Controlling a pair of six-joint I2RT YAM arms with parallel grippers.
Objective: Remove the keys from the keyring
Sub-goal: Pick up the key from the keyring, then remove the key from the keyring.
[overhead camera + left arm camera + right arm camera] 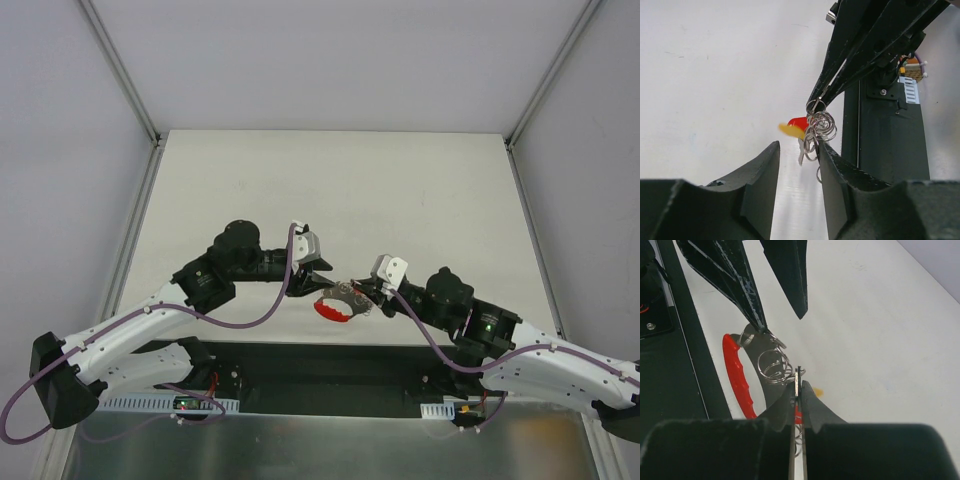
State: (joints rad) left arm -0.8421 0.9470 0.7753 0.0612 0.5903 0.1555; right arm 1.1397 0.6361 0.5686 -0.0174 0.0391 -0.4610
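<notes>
Shows the keyring [345, 293], a tangle of thin wire loops with a red plastic piece [333, 311], hanging over the white table [330, 180] near its front edge, between the tips of the two grippers. Cannot tell the keys apart from the loops in any view. Places the bunch just beyond the black base plate [330, 365] along the table's near side, with both sets of dark fingers crowding it from left and right.

From the left wrist, catches the loops dangling from the tips of the right gripper's fingers [850, 65], slanting down from the upper right and blocking that side of the view. Also picks up a yellow bit [790, 131] beside the red, too small to make out from above. From the right wrist, reveals the red piece as a long ribbed curve, with a flat grey tag [752, 340] at its upper end. Shows a thin metal edge clamped between the dark pads [782, 407].

Finds the right gripper [360, 290] clenched on the keyring. Finds the left gripper [318, 280] parted and gripping nothing, one fingertip [754, 315] just touching an outer loop. Has both arms reaching inward from the near corners, elbows bent, wrists angled toward each other above the table's front middle.
</notes>
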